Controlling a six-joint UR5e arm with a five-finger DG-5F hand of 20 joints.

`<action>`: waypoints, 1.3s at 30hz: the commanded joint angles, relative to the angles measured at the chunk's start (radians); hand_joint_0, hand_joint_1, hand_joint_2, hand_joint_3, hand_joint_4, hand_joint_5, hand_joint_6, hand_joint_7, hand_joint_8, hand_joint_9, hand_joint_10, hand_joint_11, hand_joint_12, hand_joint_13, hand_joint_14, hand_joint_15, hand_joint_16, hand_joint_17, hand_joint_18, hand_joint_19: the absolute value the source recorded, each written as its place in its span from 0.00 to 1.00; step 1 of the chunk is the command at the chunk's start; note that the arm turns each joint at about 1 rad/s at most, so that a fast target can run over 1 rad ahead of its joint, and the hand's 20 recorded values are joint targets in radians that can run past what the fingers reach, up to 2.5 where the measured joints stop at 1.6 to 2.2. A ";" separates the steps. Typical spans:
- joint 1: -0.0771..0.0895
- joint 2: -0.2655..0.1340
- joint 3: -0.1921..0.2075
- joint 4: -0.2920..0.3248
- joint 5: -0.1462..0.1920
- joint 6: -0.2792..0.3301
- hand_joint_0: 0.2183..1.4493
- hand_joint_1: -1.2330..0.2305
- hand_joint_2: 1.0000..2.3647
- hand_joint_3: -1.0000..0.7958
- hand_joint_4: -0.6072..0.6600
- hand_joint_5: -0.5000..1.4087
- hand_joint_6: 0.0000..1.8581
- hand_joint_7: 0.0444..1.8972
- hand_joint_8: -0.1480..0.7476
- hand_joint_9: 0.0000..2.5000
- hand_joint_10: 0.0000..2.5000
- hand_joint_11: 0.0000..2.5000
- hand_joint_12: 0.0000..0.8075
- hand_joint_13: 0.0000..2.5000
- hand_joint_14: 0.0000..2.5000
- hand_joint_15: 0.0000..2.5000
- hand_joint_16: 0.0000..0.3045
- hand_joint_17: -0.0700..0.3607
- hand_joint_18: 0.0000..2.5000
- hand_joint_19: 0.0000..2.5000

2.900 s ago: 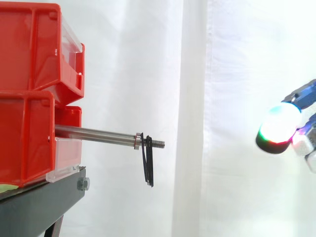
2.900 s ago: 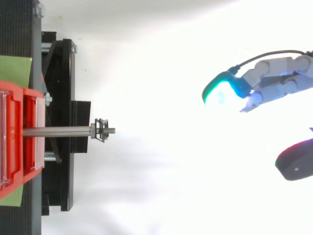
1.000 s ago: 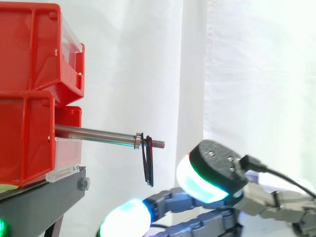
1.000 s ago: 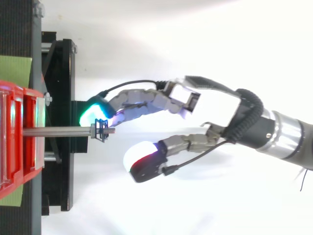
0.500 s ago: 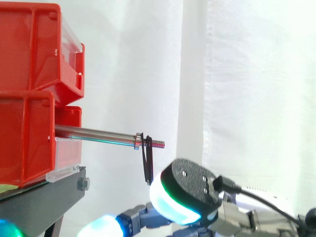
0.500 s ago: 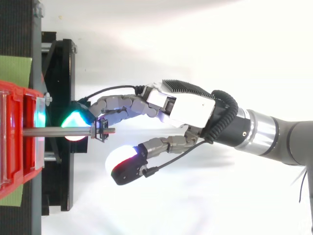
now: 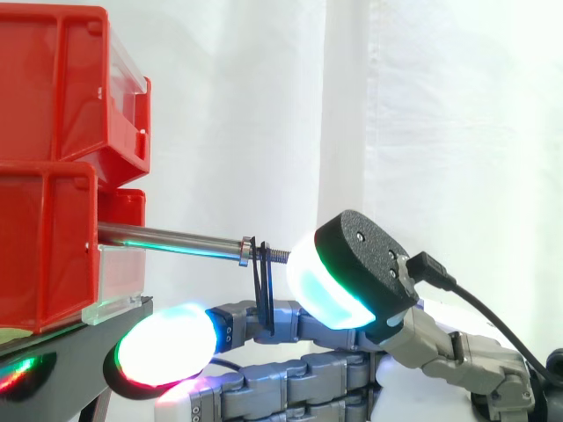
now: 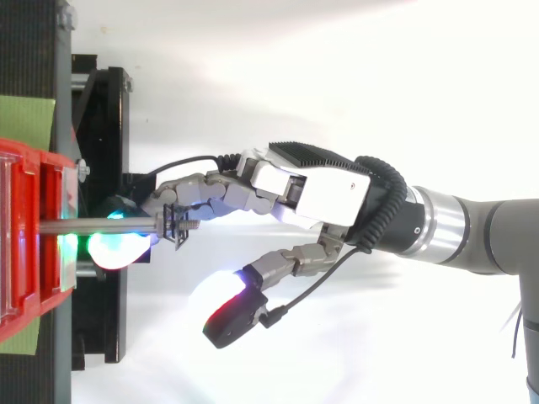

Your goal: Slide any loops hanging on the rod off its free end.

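Side view: hand (image 7: 290, 382) unclenched, holding nothing, fingers (image 7: 233, 323) under rod (image 7: 167, 236) beside black loops (image 7: 262, 294); red bins (image 7: 53, 97) left.

Loops (image 7: 261, 286) hang on the rod (image 7: 171, 236) near its free end — hand (image 7: 317, 378) beneath, fingers outstretched.

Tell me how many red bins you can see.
2: the upper bin sits stacked on the lower bin, beside the rod's base. More may be hidden.

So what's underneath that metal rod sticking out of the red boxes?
Black loops hang from the rod near its threaded tip, and the hand's open fingers reach along beneath it. Whether those fingers touch the loops is hidden where they overlap.
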 commanded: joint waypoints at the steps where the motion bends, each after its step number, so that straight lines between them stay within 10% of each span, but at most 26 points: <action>1: -0.005 0.000 -0.001 0.010 -0.002 0.001 0.28 0.51 0.00 0.28 0.68 0.15 0.27 0.35 0.52 0.29 0.00 0.05 0.44 0.27 0.00 0.08 0.16 0.41 0.21 0.15; 23: -0.065 0.000 -0.001 -0.018 -0.060 0.010 0.31 0.50 0.00 0.32 0.71 0.16 0.27 0.40 0.52 0.33 0.00 0.07 0.42 0.30 0.00 0.08 0.15 0.40 0.23 0.15; 39: -0.074 0.000 -0.001 -0.013 -0.114 0.003 0.33 0.45 0.01 0.34 0.72 0.19 0.27 0.62 0.53 0.34 0.00 0.10 0.42 0.30 0.00 0.09 0.15 0.40 0.24 0.15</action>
